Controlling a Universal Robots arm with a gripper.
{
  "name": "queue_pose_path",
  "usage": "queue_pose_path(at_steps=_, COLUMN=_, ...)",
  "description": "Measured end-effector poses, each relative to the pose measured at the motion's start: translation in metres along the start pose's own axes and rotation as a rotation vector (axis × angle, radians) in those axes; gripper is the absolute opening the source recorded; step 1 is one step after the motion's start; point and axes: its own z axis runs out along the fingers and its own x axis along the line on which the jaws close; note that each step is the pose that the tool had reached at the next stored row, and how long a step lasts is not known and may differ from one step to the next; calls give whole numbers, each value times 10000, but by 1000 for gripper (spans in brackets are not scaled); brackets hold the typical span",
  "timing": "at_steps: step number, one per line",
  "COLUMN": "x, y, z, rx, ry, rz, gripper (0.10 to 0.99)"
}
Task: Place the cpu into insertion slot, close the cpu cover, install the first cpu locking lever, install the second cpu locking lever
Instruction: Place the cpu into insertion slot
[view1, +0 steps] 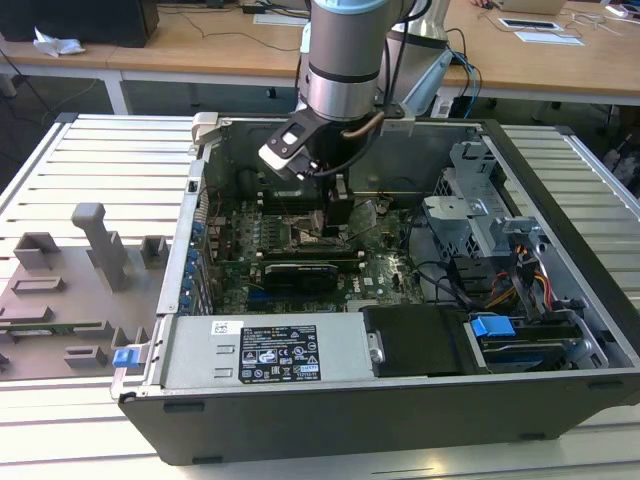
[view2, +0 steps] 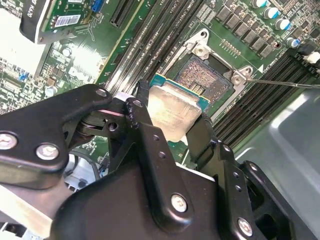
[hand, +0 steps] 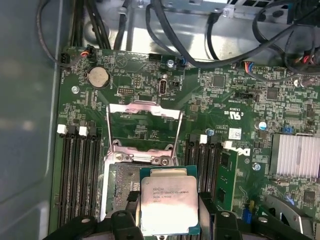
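Observation:
My gripper (view1: 337, 226) is shut on the cpu (hand: 167, 202), a flat square chip with a silvery top, gripped by two opposite edges. In the second wrist view the cpu (view2: 175, 110) hangs tilted just above and beside the insertion slot (view2: 205, 75), whose dark pin field lies bare inside its metal frame. In the first wrist view the cpu overlaps one side of the insertion slot (hand: 120, 182). The cpu cover (hand: 145, 107) stands swung open behind the socket, its window showing board behind. Thin wire locking levers (hand: 178, 131) are raised beside it; one lever (view2: 285, 83) sticks out from the socket.
All this is inside an open computer case (view1: 330, 420) lying on a slatted table. Long memory slots (hand: 77, 170) flank the socket on both sides. A finned heatsink (hand: 297, 155), cables (view1: 520, 270) and a power supply box (view1: 265, 355) surround the board. A grey fixture board (view1: 70, 290) lies at the exterior view's left.

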Motion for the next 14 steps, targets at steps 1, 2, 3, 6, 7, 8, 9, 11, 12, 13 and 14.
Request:
queue_pose_path(at_steps=1, x=0, y=0, z=0, rx=2, ry=-5, rz=77, gripper=545)
queue_pose_path(at_steps=2, x=0, y=0, z=0, rx=5, ry=-13, rz=204, gripper=545)
queue_pose_path(at_steps=3, x=0, y=0, z=0, rx=8, ry=-19, rz=276, gripper=545)
queue_pose_path(at_steps=6, x=0, y=0, z=0, rx=14, ry=-31, rz=486, gripper=545)
queue_pose_path(at_steps=7, x=0, y=0, z=0, rx=16, ry=-37, rz=590, gripper=545)
queue_pose_path(at_steps=8, x=0, y=0, z=0, rx=18, ry=-41, rz=657, gripper=545)
queue_pose_path(at_steps=9, x=0, y=0, z=0, rx=19, ry=-44, rz=702, gripper=545)
queue_pose_path(at_steps=11, x=0, y=0, z=0, rx=24, ry=-53, rz=879, gripper=545)
queue_pose_path(at_steps=12, x=0, y=0, z=0, rx=27, ry=-57, rz=980, gripper=545)
queue_pose_path(at_steps=13, x=0, y=0, z=0, rx=29, ry=-61, rz=1074, gripper=545)
queue_pose_path(at_steps=14, x=0, y=0, z=0, rx=32, ry=-64, rz=1166, gripper=545)
